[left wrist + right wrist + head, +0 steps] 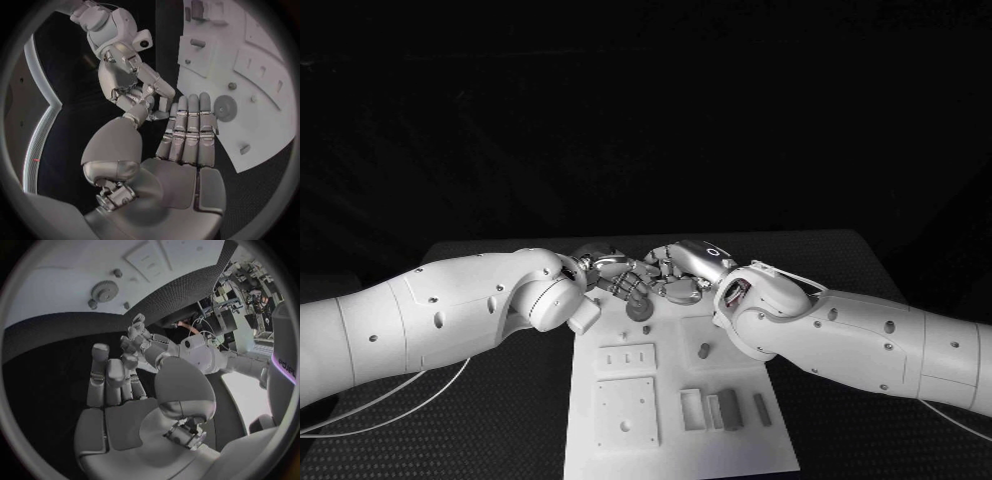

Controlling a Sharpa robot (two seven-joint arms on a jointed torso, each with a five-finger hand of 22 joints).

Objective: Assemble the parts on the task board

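I am looking down from the head camera at a black table [488,260] with the white task board [740,445] lying along its middle, reaching to the near edge. Both white arms come in and meet over the board's far end, where the left hand [606,272] and right hand [682,268] crowd together, so from here I cannot tell how their fingers stand.

The left wrist camera shows more: the left hand's fingers [187,130] lie straight and side by side, the thumb stands apart, and the palm holds nothing. Their tips reach just beside a round gear part [225,106] on the board. The right hand [134,82] hangs close by with its fingers bent, off the board's edge.

The right wrist camera shows the right hand's own fingers [109,377] loosely upright and spread, nothing between them, above the dark tabletop. The left hand [140,340] faces it, near but not clearly touching. The gear [104,291] sits near the board's far edge.

On the board, the head view shows a small peg [705,350] near the right arm, two raised white plates [626,385] toward its left edge, and several upright grey parts [726,410] in a row near its near right corner. Both forearms cover the board's far corners.

Beyond the table the head view is dark.
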